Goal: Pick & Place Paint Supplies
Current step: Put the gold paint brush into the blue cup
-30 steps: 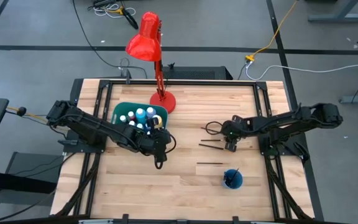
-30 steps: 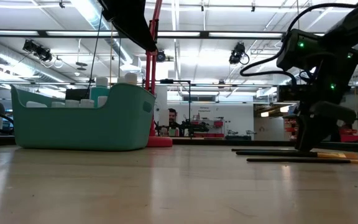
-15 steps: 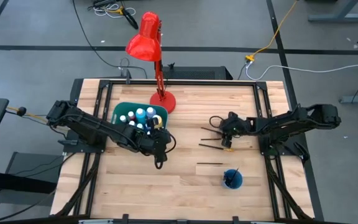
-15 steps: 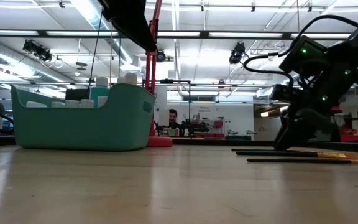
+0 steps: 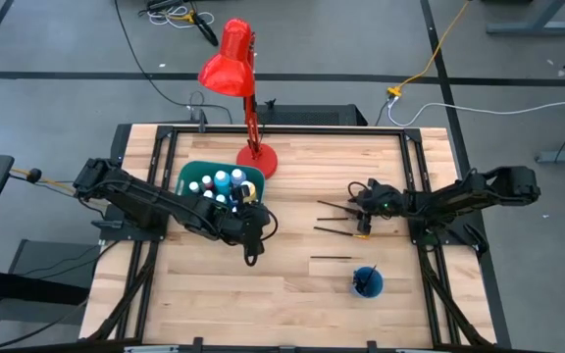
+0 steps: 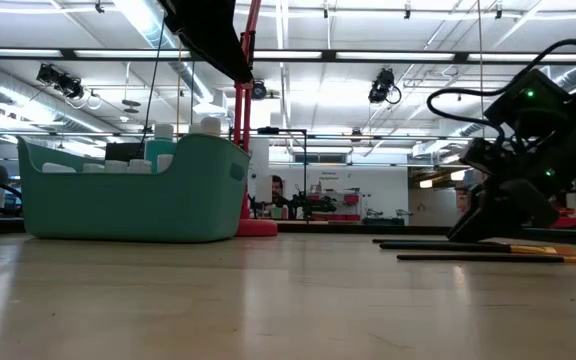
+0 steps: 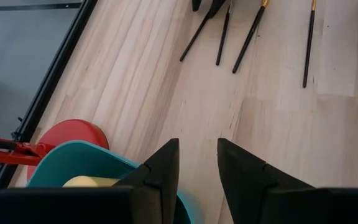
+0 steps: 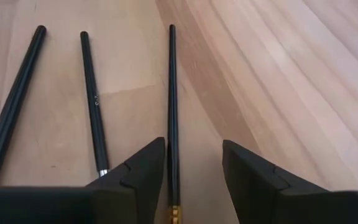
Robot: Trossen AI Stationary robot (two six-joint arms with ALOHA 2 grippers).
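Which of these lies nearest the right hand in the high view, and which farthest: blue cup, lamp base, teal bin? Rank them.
From the right hand, over the brushes:
1. Blue cup, toward the table's front edge.
2. Lamp base, across the table near the back edge.
3. Teal bin, farthest, on the left arm's side.

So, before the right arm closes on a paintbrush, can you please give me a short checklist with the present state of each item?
1. Right gripper open: ok, its jaws stand apart.
2. One brush between the jaws: ok in the right wrist view, where one paintbrush runs into the gap beside the inner edge of one finger; the other two paintbrushes lie outside.
3. Jaws low enough to grip: ok; in the low view the gripper is down at the table, level with the brushes.
4. Blue cup reachable: ok, it stands upright, near the right arm.
5. Left gripper out of the way: ok, it waits beside the teal bin.
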